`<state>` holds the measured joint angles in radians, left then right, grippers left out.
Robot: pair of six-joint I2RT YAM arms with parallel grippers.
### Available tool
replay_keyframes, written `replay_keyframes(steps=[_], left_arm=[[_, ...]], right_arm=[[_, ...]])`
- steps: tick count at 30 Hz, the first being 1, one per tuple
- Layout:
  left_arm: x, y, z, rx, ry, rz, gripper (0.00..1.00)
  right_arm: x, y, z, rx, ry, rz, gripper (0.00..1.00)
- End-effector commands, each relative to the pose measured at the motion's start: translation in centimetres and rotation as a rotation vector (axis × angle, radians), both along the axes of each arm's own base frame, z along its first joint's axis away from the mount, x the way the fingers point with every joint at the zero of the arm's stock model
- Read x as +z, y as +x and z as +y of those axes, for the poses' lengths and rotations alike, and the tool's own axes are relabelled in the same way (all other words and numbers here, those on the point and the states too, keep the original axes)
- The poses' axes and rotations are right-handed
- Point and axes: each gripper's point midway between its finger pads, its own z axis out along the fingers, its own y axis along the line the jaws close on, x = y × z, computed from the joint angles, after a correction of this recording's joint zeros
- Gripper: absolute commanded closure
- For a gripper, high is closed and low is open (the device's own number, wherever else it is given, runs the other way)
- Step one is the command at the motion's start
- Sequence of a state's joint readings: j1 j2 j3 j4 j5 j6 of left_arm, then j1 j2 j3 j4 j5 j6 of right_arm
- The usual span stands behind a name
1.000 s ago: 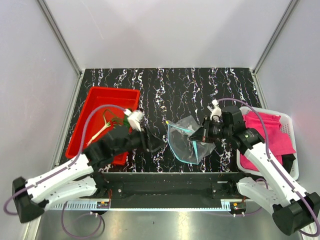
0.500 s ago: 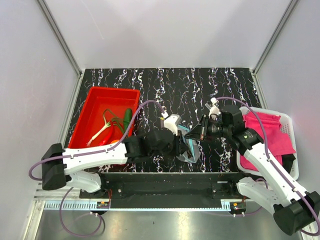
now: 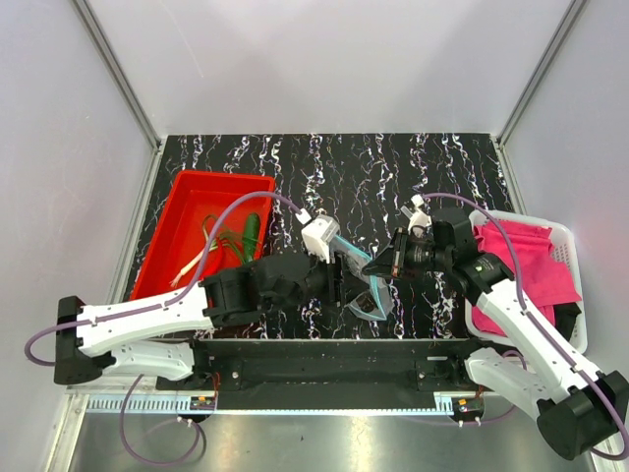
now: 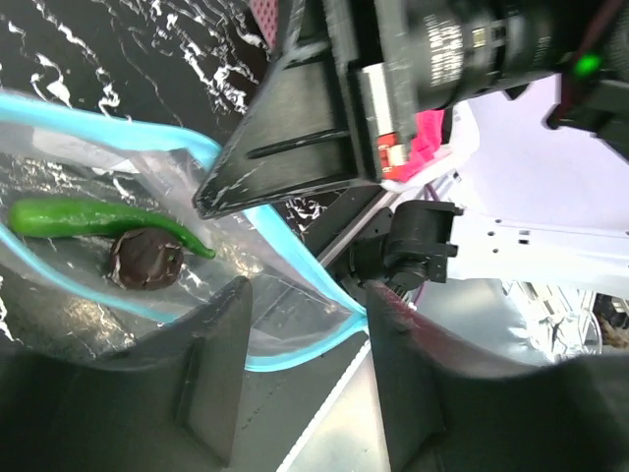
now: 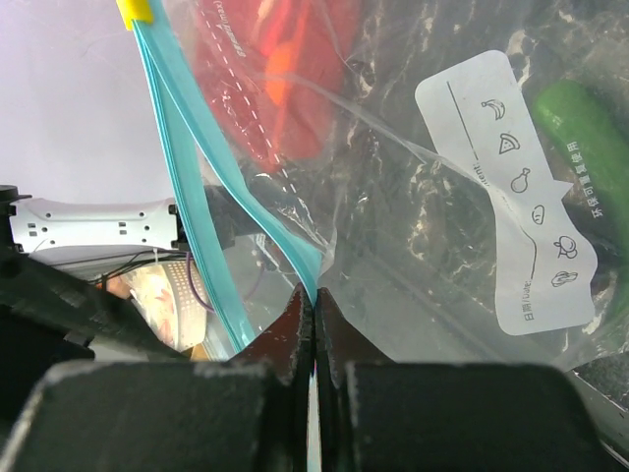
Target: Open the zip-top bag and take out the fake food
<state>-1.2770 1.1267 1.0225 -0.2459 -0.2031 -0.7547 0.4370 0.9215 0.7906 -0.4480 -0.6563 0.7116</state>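
Note:
The zip-top bag (image 3: 362, 293) is clear with a teal strip and hangs between both arms at the table's front middle. My right gripper (image 5: 314, 300) is shut on the teal zip strip (image 5: 192, 167); the white label (image 5: 526, 206) shows beside it. My left gripper (image 4: 310, 364) is open, its fingers (image 4: 211, 379) on either side of the bag's lower teal corner (image 4: 324, 329). Inside the bag lie a green pepper (image 4: 98, 218) and a dark round piece (image 4: 145, 259). In the top view my left gripper (image 3: 344, 285) meets my right gripper (image 3: 373, 267) at the bag.
A red tray (image 3: 182, 211) at the left holds a dark green cucumber (image 3: 252, 228) and a green onion (image 3: 197, 261). A white basket (image 3: 565, 246) with a pink cloth (image 3: 526, 261) stands at the right. The table's front edge lies just below the bag.
My left arm has moved up and a little right to the bag and now brackets its lower corner. My right gripper has kept hold of the zip strip and shifted slightly left.

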Motion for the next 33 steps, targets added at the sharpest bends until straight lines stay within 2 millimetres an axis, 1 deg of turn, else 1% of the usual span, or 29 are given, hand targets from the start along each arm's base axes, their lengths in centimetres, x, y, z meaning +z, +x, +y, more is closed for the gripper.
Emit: replay_keyframes(steps=[1,2,3,4,6,7,8,9,11,12,14,15,16,18,22,24,26,27,28,29,31,32,33], left_arm=[[3.0,0.3,-0.2,-0.007,-0.023,-0.066,0.60],[3.6,0.8,-0.2,0.021,-0.017,-0.061,0.63],[3.5,1.6,0.2,0.089,-0.006,-0.045,0.66],[3.2,1.9,0.3,0.114,0.003,-0.035,0.67],[2.2,2.6,-0.3,0.157,0.013,-0.007,0.72],[1.0,2.9,-0.1,0.183,0.058,0.015,0.79],[1.0,3.5,0.0,0.227,0.074,0.020,0.81],[-0.6,3.9,-0.3,0.253,0.119,0.038,0.83],[-2.4,4.7,0.2,0.308,0.177,0.046,0.86],[-3.7,5.3,0.1,0.331,0.199,0.070,0.88],[-5.4,5.6,0.2,0.337,0.228,0.100,0.91],[-6.1,6.2,0.3,0.353,0.239,0.115,0.92],[-7.2,6.5,0.3,0.357,0.266,0.126,0.92],[-8.5,7.0,0.6,0.370,0.296,0.137,0.94],[-10.6,7.9,-0.3,0.358,0.353,0.144,0.95],[-11.0,7.8,-0.6,0.345,0.368,0.150,0.95],[-11.2,7.8,-0.4,0.356,0.368,0.155,0.95],[-11.2,7.7,-0.1,0.362,0.368,0.154,0.94],[-11.4,7.7,0.4,0.372,0.370,0.152,0.93],[-10.8,7.5,0.6,0.370,0.357,0.150,0.92],[-10.9,7.3,1.3,0.372,0.360,0.150,0.90],[-10.1,7.1,1.6,0.372,0.339,0.148,0.89],[-10.2,7.0,1.9,0.374,0.338,0.151,0.87]], right_arm=[[1.1,0.3,0.5,0.026,0.016,-0.054,1.00],[1.1,0.4,0.4,0.020,0.014,-0.054,1.00],[1.0,0.4,0.4,0.017,0.011,-0.052,1.00],[1.0,0.3,0.4,0.016,0.010,-0.052,1.00],[1.1,0.3,0.4,0.011,0.010,-0.048,1.00],[1.0,0.4,0.3,0.007,0.010,-0.045,1.00],[1.2,0.4,0.3,0.000,0.013,-0.041,1.00],[1.3,0.4,0.3,-0.004,0.016,-0.039,1.00],[1.8,0.3,0.3,-0.015,0.027,-0.038,1.00],[1.9,0.3,0.2,-0.023,0.031,-0.036,1.00],[2.2,0.4,0.0,-0.051,0.028,-0.038,1.00],[2.2,0.5,-0.3,-0.064,0.022,-0.044,1.00],[2.2,0.2,-0.5,-0.074,0.014,-0.040,1.00],[1.9,0.7,-1.0,-0.112,-0.011,-0.045,1.00],[0.7,0.8,-1.4,-0.149,-0.038,-0.009,1.00],[0.5,0.9,-1.1,-0.142,-0.025,0.001,1.00],[1.0,0.6,-0.4,-0.101,0.008,0.013,1.00],[1.0,0.9,0.0,-0.082,0.020,0.017,1.00],[1.4,0.4,0.6,-0.039,0.047,0.033,1.00],[1.7,0.3,0.9,-0.020,0.061,0.036,1.00],[2.8,0.1,1.8,0.031,0.116,0.038,1.00],[3.3,0.0,2.1,0.043,0.133,0.036,1.00],[4.1,0.2,2.4,0.053,0.155,0.019,1.00]])
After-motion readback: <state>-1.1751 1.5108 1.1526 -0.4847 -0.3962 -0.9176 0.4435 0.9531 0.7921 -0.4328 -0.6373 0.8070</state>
